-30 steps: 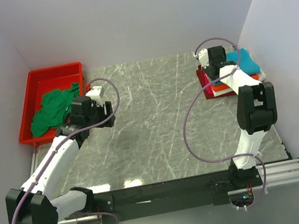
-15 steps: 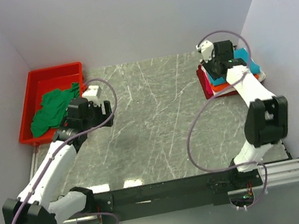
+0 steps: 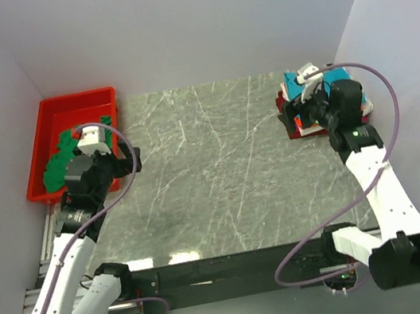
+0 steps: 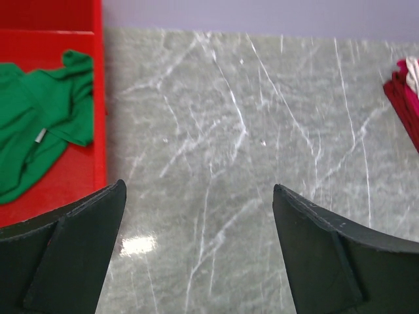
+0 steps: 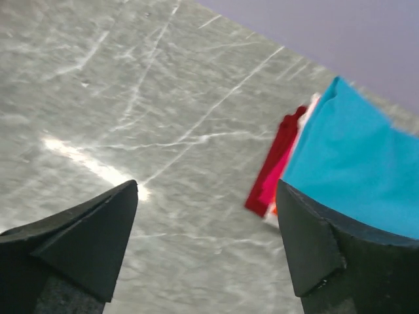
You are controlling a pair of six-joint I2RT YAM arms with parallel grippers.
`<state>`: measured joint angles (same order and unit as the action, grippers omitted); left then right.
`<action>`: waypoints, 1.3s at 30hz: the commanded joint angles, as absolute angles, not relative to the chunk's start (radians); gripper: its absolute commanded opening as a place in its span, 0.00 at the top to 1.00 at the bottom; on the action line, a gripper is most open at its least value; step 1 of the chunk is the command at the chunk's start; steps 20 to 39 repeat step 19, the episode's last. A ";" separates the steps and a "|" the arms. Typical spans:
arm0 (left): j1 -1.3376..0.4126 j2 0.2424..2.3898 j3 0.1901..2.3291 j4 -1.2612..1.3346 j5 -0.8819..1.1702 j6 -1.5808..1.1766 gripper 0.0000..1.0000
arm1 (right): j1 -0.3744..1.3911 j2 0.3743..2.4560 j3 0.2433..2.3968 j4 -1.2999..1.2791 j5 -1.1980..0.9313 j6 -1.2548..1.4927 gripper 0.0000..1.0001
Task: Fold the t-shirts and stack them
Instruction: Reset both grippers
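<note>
A dark green t-shirt (image 3: 61, 159) lies crumpled in the red bin (image 3: 76, 103); the left wrist view shows it (image 4: 39, 131) at the far left. On the right, a folded teal t-shirt (image 5: 353, 163) tops a stack with magenta and red layers (image 5: 278, 171) under it. The stack (image 3: 292, 83) is partly hidden by my right arm. My left gripper (image 4: 198, 186) hangs open over bare table beside the bin, holding nothing. My right gripper (image 5: 207, 184) is open and empty just left of the stack's edge. From above, the left gripper (image 3: 128, 158) and right gripper (image 3: 300, 114) sit at opposite sides.
The marble tabletop (image 3: 219, 163) stretches between bin and stack. White walls close in at the left, back and right. The stack's red edge (image 4: 406, 98) shows at the far right of the left wrist view. Purple cables loop off both arms.
Both grippers opened wide. The right arm rose up from the stack, leaving the teal shirt on top. The left arm swung left toward the bin.
</note>
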<state>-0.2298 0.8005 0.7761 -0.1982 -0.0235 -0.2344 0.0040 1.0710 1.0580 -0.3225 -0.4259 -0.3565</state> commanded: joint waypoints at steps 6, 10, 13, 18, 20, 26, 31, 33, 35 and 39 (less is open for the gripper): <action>-0.209 0.736 0.746 -0.118 -0.040 -0.227 0.01 | 0.005 0.910 0.925 -0.097 -0.289 -0.010 0.07; -0.209 0.733 0.738 -0.109 -0.029 -0.227 0.00 | 0.005 0.881 0.890 -0.041 -0.082 0.127 0.06; -0.209 0.741 0.736 -0.109 -0.025 -0.225 0.01 | 0.006 0.890 0.896 -0.058 -0.041 0.133 0.05; -0.209 0.739 0.738 -0.110 -0.034 -0.225 0.01 | 0.006 0.851 0.848 -0.014 -0.038 0.094 0.06; -0.209 0.739 0.736 -0.107 -0.032 -0.225 0.01 | 0.005 0.842 0.839 -0.005 -0.025 0.083 0.06; -0.209 0.739 0.736 -0.107 -0.032 -0.225 0.01 | 0.005 0.842 0.839 -0.005 -0.025 0.083 0.06; -0.209 0.739 0.736 -0.107 -0.032 -0.225 0.01 | 0.005 0.842 0.839 -0.005 -0.025 0.083 0.06; -0.209 0.739 0.736 -0.107 -0.032 -0.225 0.01 | 0.005 0.842 0.839 -0.005 -0.025 0.083 0.06; -0.209 0.739 0.736 -0.107 -0.032 -0.225 0.01 | 0.005 0.842 0.839 -0.005 -0.025 0.083 0.06; -0.209 0.739 0.736 -0.107 -0.032 -0.225 0.01 | 0.005 0.842 0.839 -0.005 -0.025 0.083 0.06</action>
